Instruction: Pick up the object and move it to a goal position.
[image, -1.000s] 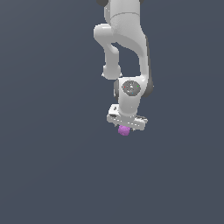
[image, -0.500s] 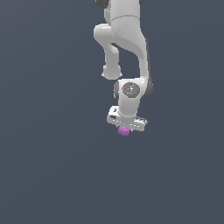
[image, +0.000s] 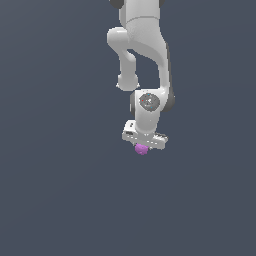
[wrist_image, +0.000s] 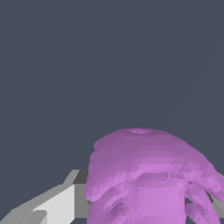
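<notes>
**Mia:** When the purple object (image: 141, 148) showed up, where was it?

**Sam:** It sat right under the white gripper (image: 143, 146), tucked between its two fingers. In the wrist view the purple object (wrist_image: 148, 175) looked huge and lumpy, with little ridges on it, because the camera was so close.

**Mia:** Was the gripper squeezing it?

**Sam:** I think so. One gray and white finger (wrist_image: 52, 203) lay right against the side of the blob, and the other was only just peeking out on the far side. So the fingers looked pinched on it, not spread wide.

**Mia:** Why did it hold it like that?

**Sam:** So the blob would not drop. The arm (image: 142, 55) hung straight down from above, and the blob hung at the very bottom. That way the arm could carry it along.

**Mia:** Was it up in the air or on the floor?

**Sam:** I could not tell. The dark gray ground (image: 55, 190) was all one color, with no shadow to help.

**Mia:** Where did it have to go?

**Sam:** To a goal spot, but no mark for it showed in either view.
</notes>
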